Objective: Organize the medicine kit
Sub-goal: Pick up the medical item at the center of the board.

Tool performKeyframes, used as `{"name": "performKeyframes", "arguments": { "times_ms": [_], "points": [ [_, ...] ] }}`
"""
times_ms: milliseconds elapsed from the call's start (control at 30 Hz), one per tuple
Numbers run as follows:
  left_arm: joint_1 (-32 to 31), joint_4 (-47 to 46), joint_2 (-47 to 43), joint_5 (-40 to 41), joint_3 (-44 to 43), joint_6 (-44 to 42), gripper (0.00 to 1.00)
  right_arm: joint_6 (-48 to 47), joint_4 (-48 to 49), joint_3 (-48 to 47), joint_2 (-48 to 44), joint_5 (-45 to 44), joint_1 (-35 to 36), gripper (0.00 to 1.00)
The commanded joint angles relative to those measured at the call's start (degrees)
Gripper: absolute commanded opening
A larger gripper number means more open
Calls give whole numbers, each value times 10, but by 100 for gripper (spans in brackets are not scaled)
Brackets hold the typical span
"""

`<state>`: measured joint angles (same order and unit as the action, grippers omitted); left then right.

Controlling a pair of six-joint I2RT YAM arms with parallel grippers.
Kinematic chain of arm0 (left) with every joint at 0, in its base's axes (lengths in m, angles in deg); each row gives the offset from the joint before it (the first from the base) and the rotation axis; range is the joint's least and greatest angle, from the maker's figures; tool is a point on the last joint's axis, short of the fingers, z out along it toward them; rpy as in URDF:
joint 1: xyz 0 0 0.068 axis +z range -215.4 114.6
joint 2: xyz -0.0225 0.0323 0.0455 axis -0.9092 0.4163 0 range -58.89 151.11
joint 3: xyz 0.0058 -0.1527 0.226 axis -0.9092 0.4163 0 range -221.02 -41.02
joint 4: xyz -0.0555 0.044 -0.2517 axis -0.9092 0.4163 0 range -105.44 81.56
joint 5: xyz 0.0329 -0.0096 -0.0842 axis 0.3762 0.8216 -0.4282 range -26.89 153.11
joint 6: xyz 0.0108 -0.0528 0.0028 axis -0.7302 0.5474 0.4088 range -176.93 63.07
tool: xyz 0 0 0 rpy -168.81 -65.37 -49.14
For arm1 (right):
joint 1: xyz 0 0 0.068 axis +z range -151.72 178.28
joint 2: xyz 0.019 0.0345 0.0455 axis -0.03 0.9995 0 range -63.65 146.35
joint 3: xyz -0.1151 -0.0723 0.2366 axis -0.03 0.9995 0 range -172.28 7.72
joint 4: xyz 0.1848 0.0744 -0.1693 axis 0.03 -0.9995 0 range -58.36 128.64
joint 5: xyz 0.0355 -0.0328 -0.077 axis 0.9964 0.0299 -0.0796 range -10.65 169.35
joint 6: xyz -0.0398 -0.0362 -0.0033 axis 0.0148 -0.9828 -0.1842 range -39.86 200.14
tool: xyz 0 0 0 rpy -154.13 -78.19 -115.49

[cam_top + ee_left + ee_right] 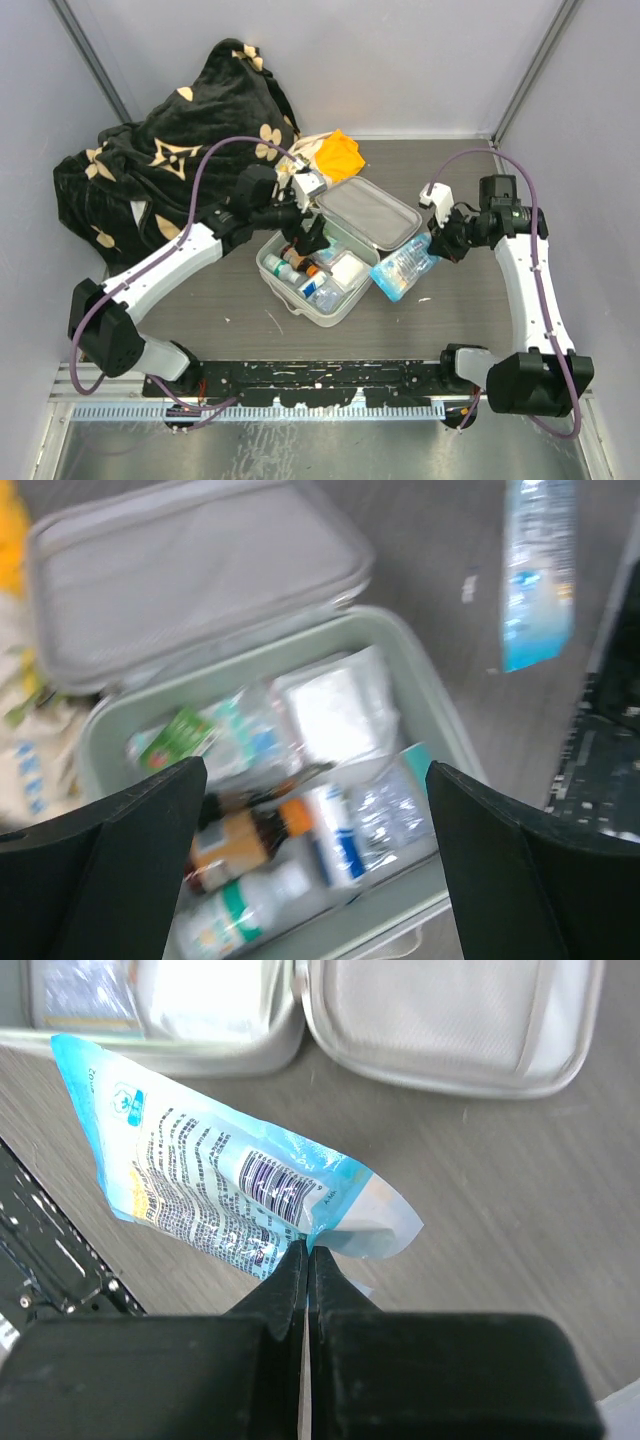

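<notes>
The medicine kit (330, 318) lies open at the table's middle, a pale grey zip case with its lid (368, 212) folded back to the right. Bottles, packets and blister packs fill it. My left gripper (305, 240) hovers open and empty just above the contents. In the left wrist view the gripper (315, 810) is over a brown bottle with an orange label (235, 840) and a white bottle (240, 910). My right gripper (435, 243) is shut on the edge of a blue and white packet (405, 268), beside the lid. The right wrist view shows that grip (308, 1250) on the packet (210, 1180).
A black blanket with beige flowers (170, 150) is heaped at the back left. An orange cloth (338, 152) lies behind the case. A small white scrap (425, 300) lies on the table near the packet. A black rail (320, 375) runs along the near edge.
</notes>
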<state>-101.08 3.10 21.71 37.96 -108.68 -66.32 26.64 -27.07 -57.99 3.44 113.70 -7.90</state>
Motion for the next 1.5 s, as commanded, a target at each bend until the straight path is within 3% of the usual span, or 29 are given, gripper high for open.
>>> {"name": "performKeyframes", "arguments": {
  "times_ms": [0,200,300,667,733,833,867,1000,1067,1333,1467],
  "points": [
    [-44,5,38,-126,-66,74,94,81,31,-61,-29,36,57,1],
    [-74,-12,102,-193,-128,177,96,213,150,-74,-38,2,139,1],
    [-75,-35,122,-209,-130,218,90,244,173,-80,-28,3,160,1],
    [-67,-74,149,-230,-112,238,28,288,219,-48,-32,14,189,2],
    [-56,-89,147,-258,-103,238,14,292,219,-42,-40,16,188,10],
    [-30,-115,132,-295,-82,230,1,298,215,-37,-53,22,188,33],
    [-24,-122,126,-305,-75,220,0,300,214,-36,-58,29,188,47],
    [-13,-121,96,-353,-54,158,0,315,217,-38,-74,67,187,89],
    [-11,-120,82,-369,-43,131,0,315,216,-39,-74,93,187,99],
    [-11,-142,62,-415,-23,120,0,307,210,-32,-41,188,186,99],
    [-11,-144,64,-423,-24,120,0,307,210,-37,-17,272,186,86]
  ]
}}
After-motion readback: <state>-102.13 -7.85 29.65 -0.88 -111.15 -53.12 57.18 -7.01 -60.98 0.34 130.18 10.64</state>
